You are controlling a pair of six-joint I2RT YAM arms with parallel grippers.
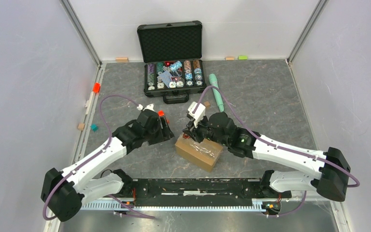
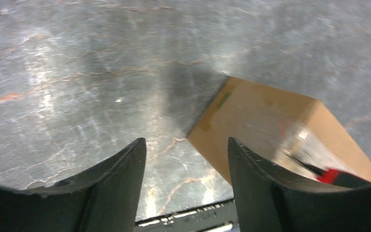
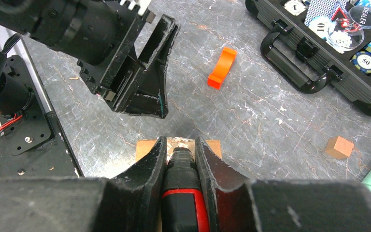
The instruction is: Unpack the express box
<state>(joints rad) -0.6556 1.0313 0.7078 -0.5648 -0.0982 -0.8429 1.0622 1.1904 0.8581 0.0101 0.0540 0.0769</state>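
The express box (image 1: 200, 153) is a small brown carton with glossy tape, lying on the grey table just in front of both grippers. My right gripper (image 1: 192, 132) is shut on a black and red cutter tool (image 3: 181, 193), its tip down over the taped far end of the box (image 3: 213, 146). My left gripper (image 1: 167, 129) is open and empty, just left of the box. In the left wrist view its fingers (image 2: 187, 145) frame bare table, with the box (image 2: 265, 125) to the right and the tool's red part (image 2: 335, 176) at the box's far end.
An open black case of poker chips (image 1: 174, 72) stands at the back. A mint-green cylinder (image 1: 217, 92) lies to its right. An orange block (image 3: 221, 67) and a wooden cube (image 3: 339, 147) lie near the box. A black rail (image 1: 198, 186) runs along the near edge.
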